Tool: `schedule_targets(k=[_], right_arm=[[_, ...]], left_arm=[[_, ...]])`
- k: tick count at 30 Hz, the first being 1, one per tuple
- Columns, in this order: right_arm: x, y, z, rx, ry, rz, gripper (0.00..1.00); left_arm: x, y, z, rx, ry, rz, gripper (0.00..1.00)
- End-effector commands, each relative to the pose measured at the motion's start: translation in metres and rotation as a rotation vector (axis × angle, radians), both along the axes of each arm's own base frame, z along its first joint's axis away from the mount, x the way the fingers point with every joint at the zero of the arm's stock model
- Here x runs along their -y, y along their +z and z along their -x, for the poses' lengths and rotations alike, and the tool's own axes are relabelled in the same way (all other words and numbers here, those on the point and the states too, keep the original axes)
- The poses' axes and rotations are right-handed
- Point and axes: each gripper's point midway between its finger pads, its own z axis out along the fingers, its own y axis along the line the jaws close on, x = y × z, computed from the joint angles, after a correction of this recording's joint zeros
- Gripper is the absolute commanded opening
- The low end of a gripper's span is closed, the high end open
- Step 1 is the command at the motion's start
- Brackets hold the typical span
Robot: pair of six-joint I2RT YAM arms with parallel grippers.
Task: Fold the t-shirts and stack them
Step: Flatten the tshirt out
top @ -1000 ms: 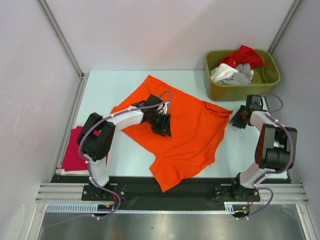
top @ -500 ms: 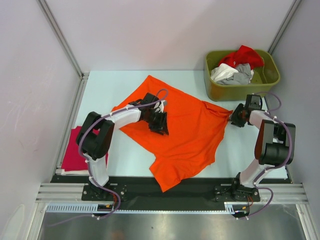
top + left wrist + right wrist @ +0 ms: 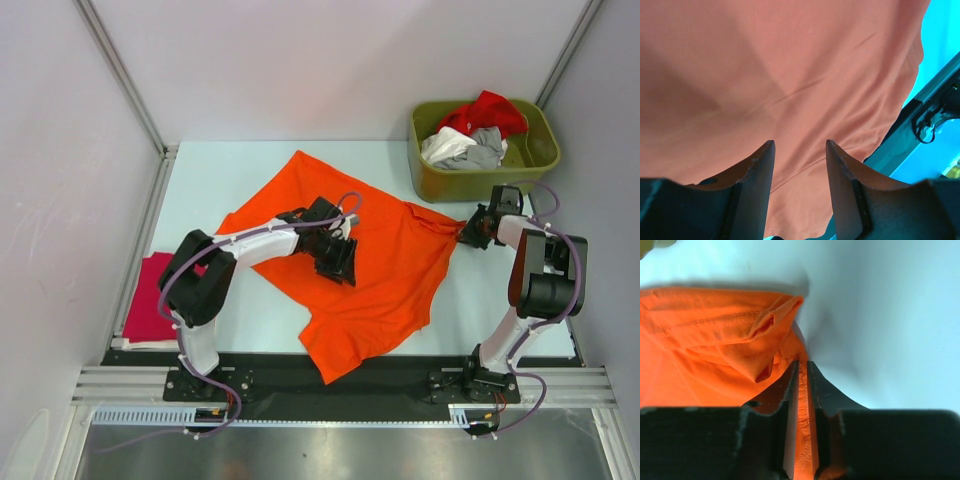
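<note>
The pale table [image 3: 210,180] carries the spread orange t-shirt [image 3: 392,280], an olive bin [image 3: 440,186] and a magenta t-shirt [image 3: 148,305].

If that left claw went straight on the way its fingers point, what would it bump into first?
The orange t-shirt: the open left gripper points straight at the cloth spread under it, with nothing between. How close it is, I cannot tell.

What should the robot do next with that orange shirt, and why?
Probably lower the left gripper and pinch the orange shirt: it hangs open over the cloth, while the right gripper is shut on the shirt's edge, so only one side is held.
</note>
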Motion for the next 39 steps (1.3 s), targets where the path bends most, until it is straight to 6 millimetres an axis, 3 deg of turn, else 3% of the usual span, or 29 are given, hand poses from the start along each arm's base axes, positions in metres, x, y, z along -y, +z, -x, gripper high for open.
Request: schedule_targets(k=[1,7,9,13,16,23,34,36,39], right_arm=[[0.01,0.008,-0.014,0.032,-0.012,0.017,0.16],[0.005,0.004,-0.014,0.015,-0.006,0.011,0.13],[0.01,0.001,-0.008,-0.011,-0.021,0.029,0.01],[0.012,0.009,-0.005,0.002,-0.029,0.039,0.0],[0.01,0.021,-0.001,0.013,-0.03,0.035,0.16],[0.005,0.04,0.004,0.077,-0.005,0.028,0.25],[-0.008,0.013,-0.015,0.025,0.047,-0.005,0.38],[-0.005,0.007,-0.013,0.006,0.032,0.017,0.36],[0.008,0.008,-0.006,-0.029,-0.024,0.066,0.21]], left_arm=[[-0.001,0.023,-0.01,0.053,0.04,0.025,0.51],[-0.003,0.035,-0.009,0.074,0.049,0.039,0.51],[-0.006,0.036,-0.006,0.07,0.052,0.038,0.51],[-0.012,0.034,0.0,0.072,0.054,0.029,0.51],[-0.016,0.03,-0.001,0.077,0.058,0.014,0.52],[-0.014,0.031,-0.021,0.06,0.076,0.041,0.51],[-0.019,0.024,-0.024,0.034,0.078,0.028,0.51],[-0.024,0.02,-0.028,0.033,0.092,0.016,0.51],[-0.036,0.011,-0.036,0.024,0.123,-0.012,0.51]])
